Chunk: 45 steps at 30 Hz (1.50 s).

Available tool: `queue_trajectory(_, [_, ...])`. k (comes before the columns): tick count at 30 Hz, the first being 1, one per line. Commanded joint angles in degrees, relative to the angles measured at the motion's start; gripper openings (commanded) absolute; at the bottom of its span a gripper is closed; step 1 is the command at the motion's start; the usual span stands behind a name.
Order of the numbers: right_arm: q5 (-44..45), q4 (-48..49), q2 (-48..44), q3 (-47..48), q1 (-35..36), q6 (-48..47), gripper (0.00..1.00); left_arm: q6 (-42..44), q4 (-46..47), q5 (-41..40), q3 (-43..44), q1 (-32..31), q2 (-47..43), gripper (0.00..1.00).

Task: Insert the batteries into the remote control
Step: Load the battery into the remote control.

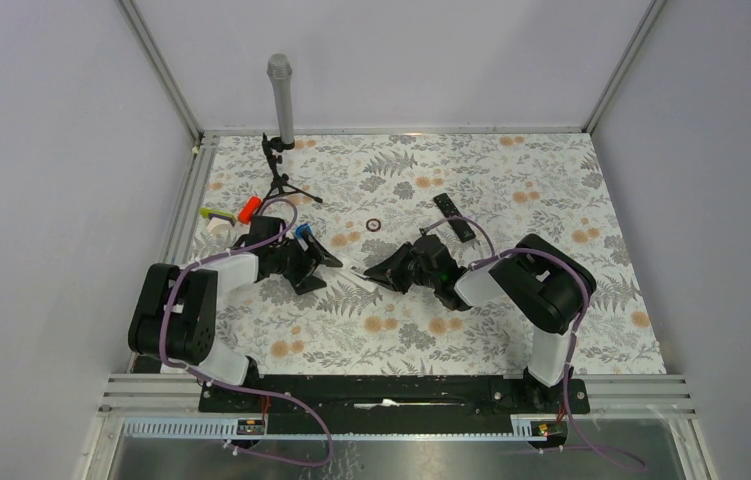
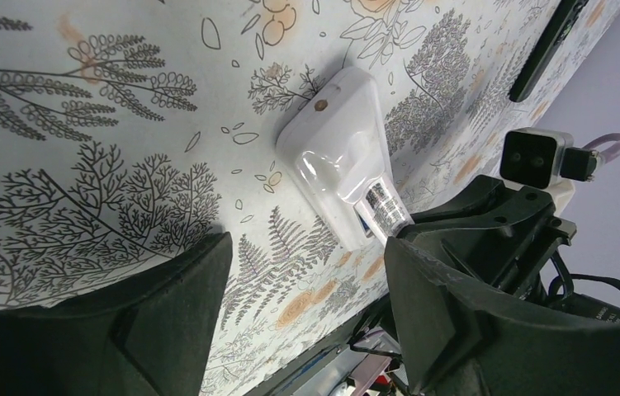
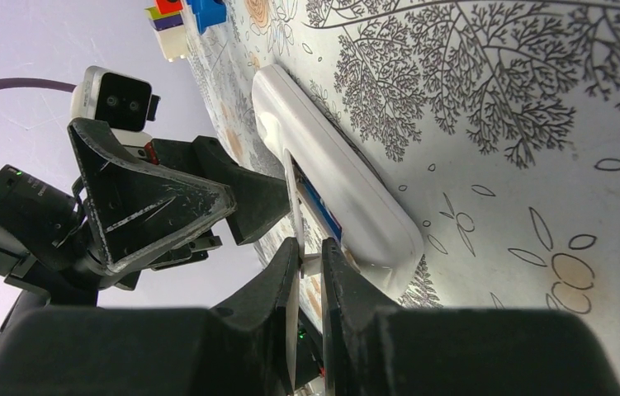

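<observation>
Two fingers of the right gripper are pressed together on a white flap, a thin plate standing on edge that I take for the battery cover, raised from its bay. Just past those fingertips lies the remote, white, back upward on the tabletop. Its long axis runs slantwise, ahead and to the left, from the right fingers toward the other arm. In the open bay beside the flap sits one blue battery. Whether a second cell lies next to it, I cannot tell.

The left gripper has its fingers spread wide with nothing between them. The remote lies ahead of them, off toward their right-hand finger, bay end nearest and its length leading away. Whether a fingertip touches it or stops just short is not clear.

Both arms are close, but only the right is in contact, so the left looks free for the coming move. That move likely turns on the bay, since a cell has to go in parallel to the remote's long axis. No loose battery can be picked out. Farther off, beyond the left fingers, sits a blue piece.
</observation>
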Motion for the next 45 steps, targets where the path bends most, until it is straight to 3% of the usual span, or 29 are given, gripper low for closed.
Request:
queue_trajectory(1, [1.39,-1.90,0.65,0.45,0.59,0.82,0.01,-0.45,2.56,-1.52,0.98,-0.68,1.20,0.73])
queue_trajectory(13, [1.57,-5.82,-0.02,0.08,1.17,4.07,0.18,-5.39,7.31,-2.74,0.15,-3.65,4.60,0.69])
queue_trajectory(26, [0.53,-14.02,-1.80,3.09,1.18,3.70,0.34,-4.26,6.18,-3.57,0.63,-4.45,6.85,0.64])
queue_trajectory(31, [0.38,-17.06,-2.46,4.69,1.18,3.29,0.47,-4.43,6.18,-3.71,0.77,-4.45,7.30,0.64])
queue_trajectory(45, [0.94,-35.40,-3.90,14.19,0.91,-1.64,0.59,-4.80,6.18,-4.35,0.74,-4.45,7.90,0.63])
